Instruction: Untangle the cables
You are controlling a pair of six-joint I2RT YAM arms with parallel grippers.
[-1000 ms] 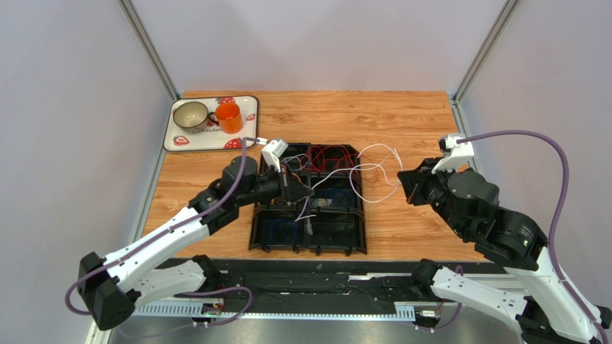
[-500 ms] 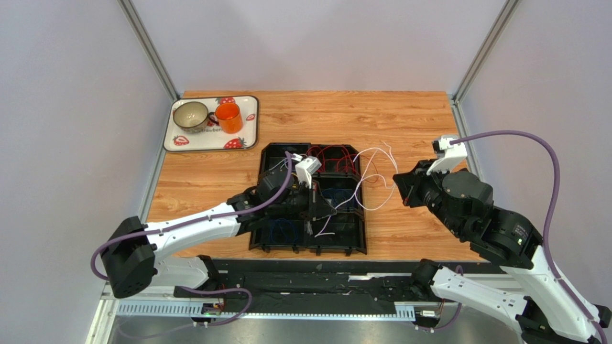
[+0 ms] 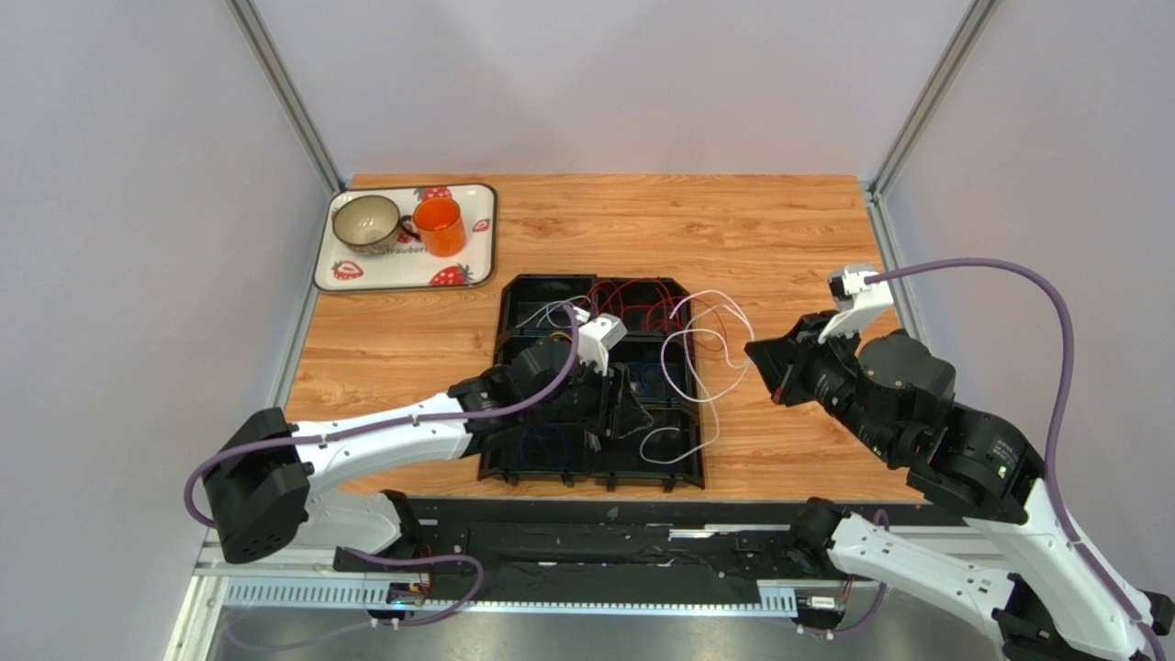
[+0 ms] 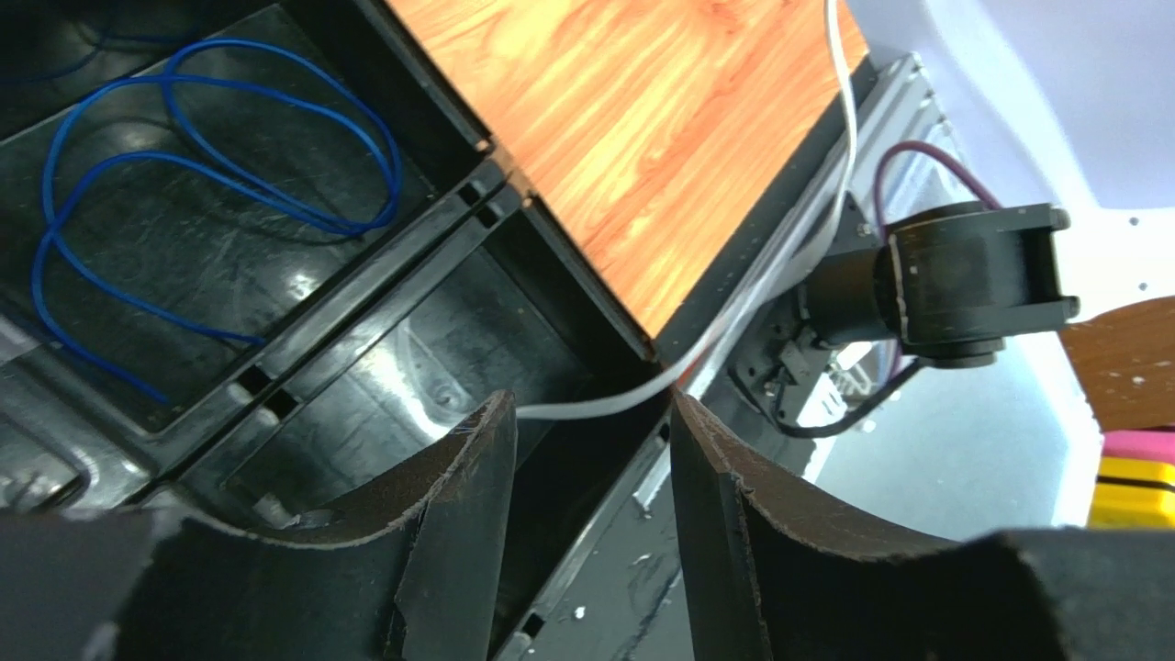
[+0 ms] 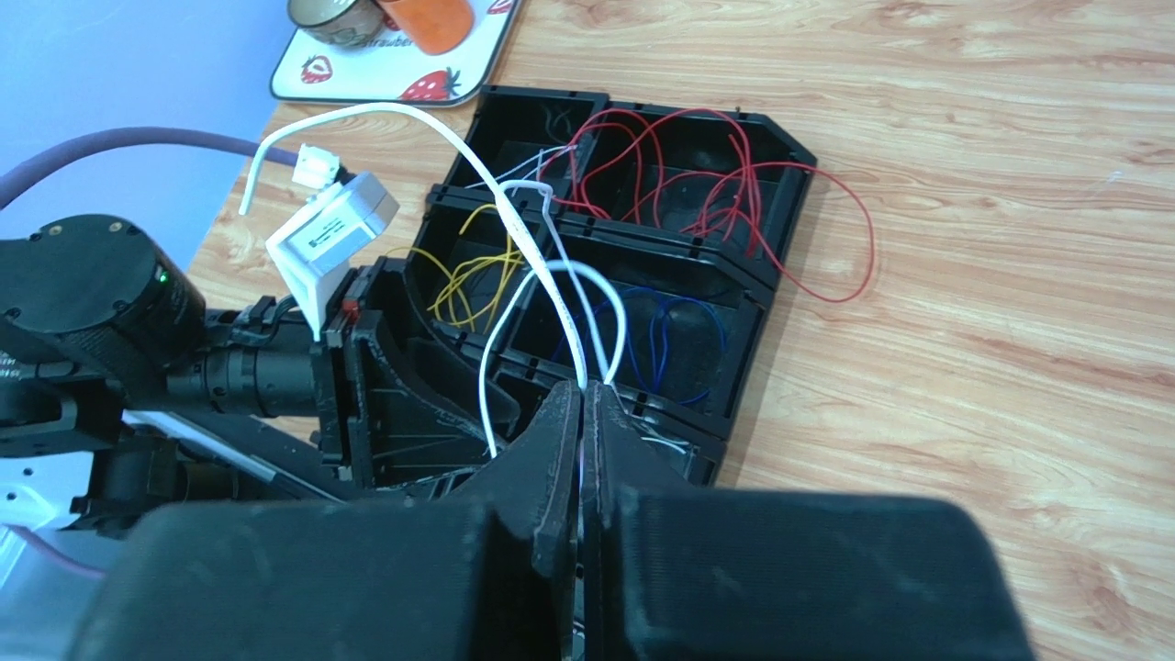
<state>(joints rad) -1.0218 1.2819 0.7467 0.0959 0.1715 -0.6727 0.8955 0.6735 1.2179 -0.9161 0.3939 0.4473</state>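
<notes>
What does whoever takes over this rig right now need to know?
Right hand: shut on the white cable, which runs up out of the black tray.
Left hand: open, low over a near compartment; white cable crosses between its fingers, unclamped.
Red cable: far compartment, one loop spilling onto the table. Yellow and blue: each in a compartment.
Done: colours mostly apart.
Left: free the white cable from the tray and lay it out.

White cable (image 4: 624,398) crosses between the left claw's (image 4: 593,420) parted fingers
</notes>
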